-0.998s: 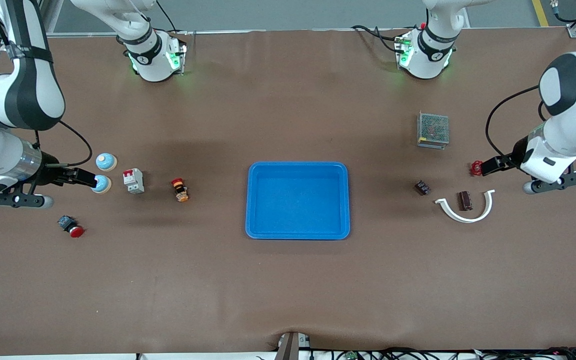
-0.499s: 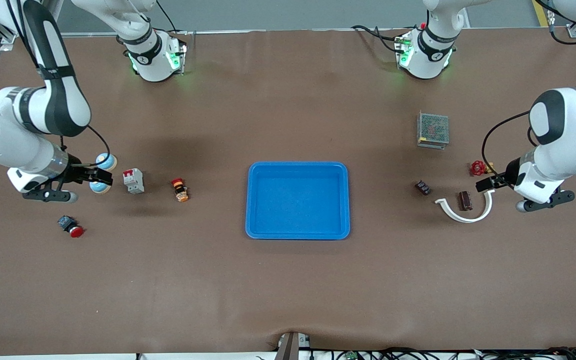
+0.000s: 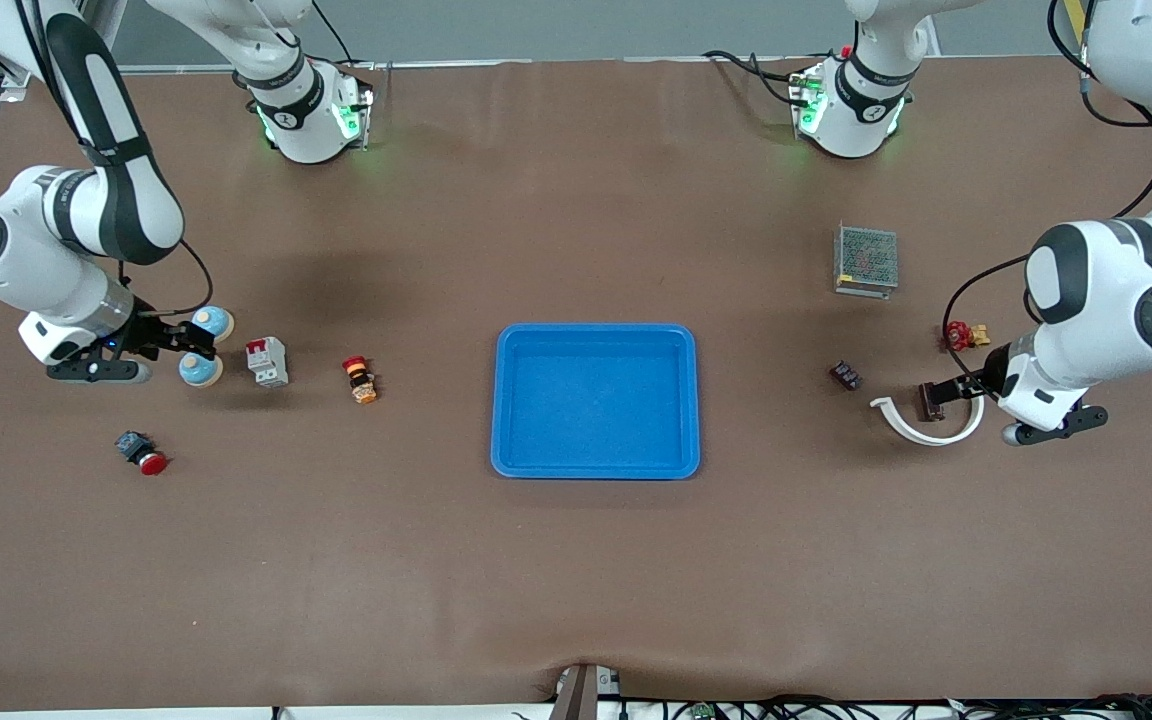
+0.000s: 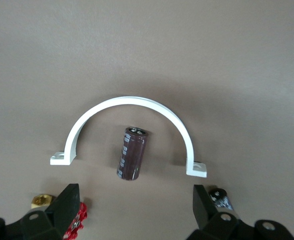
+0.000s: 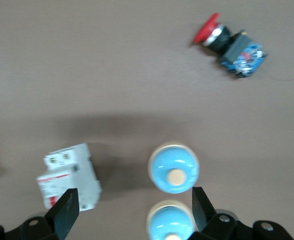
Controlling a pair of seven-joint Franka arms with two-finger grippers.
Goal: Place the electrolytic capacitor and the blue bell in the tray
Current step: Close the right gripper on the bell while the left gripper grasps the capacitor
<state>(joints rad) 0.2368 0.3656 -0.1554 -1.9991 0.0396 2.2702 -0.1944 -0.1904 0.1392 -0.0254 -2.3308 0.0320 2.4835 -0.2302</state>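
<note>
Nothing has been placed in the shallow bright blue plastic tray (image 3: pixel 595 400) — left pincer (image 4: pixel 135 202) and right pincer (image 5: pixel 132 207) are spread wide, empty, over the dark cylindrical capacitor (image 4: pixel 132 152) and round blue bells (image 5: pixel 173 168).

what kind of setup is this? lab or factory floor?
Likely a robotics lab bench: two arms bolted to one brown-covered table, and loose electrical parts, a capacitor, a breaker, a push button, laid out around an empty blue tray.

- Front view looks down from high, facing both robot bases across the surface (image 3: pixel 576 580).
- Left wrist view looks down closely on the white clamp (image 4: pixel 129 130) (image 3: pixel 926 428).
- Right wrist view looks down closely on two blue bells (image 5: pixel 173 169) (image 3: pixel 201 370).
</note>
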